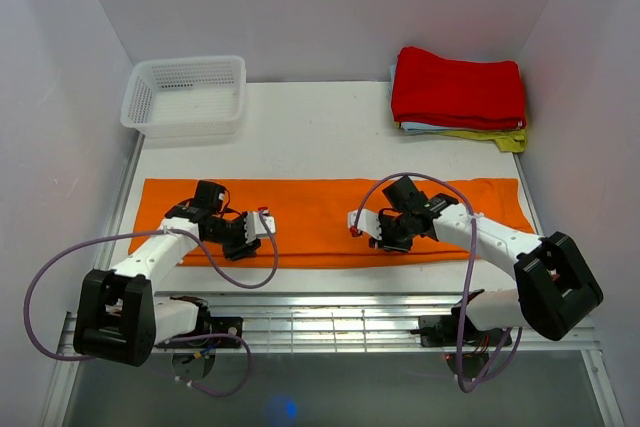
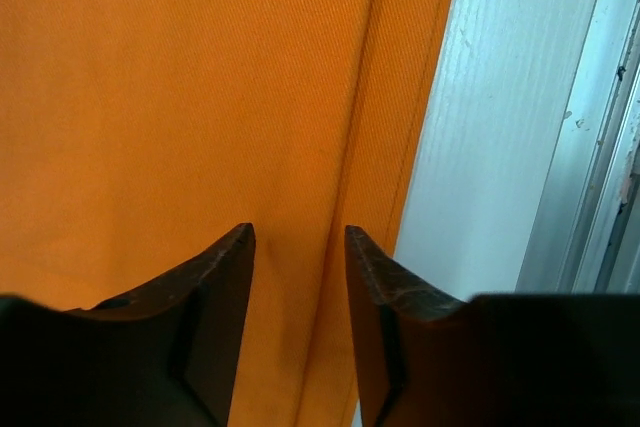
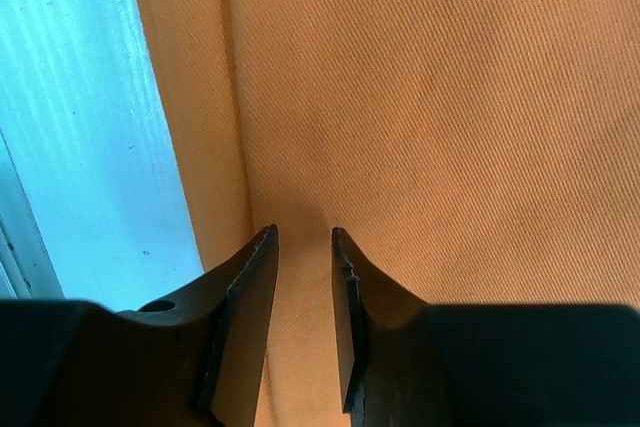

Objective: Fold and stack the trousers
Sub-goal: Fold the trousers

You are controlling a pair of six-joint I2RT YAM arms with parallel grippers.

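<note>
at the near edge a slatted metal rack [image 1: 330,319] runs between the two arm bases. beyond it the white table [image 1: 320,137] is matte, with a few small specks. the trousers [image 1: 310,217] lie flat across its near half as one long orange band of fine twill, with a lengthwise seam close to the near edge. the left gripper [image 2: 298,237] is low over the band's left part, its dark wedge jaws moderately apart with nothing between them. the right gripper [image 3: 303,235] is over the middle-right, its jaws narrow and gripping nothing. far left stands a white plastic mesh basket [image 1: 186,60]. far right sits a stack of folded cloth [image 1: 457,87], red on top. plain white walls [image 1: 320,7] close in three sides.
</note>
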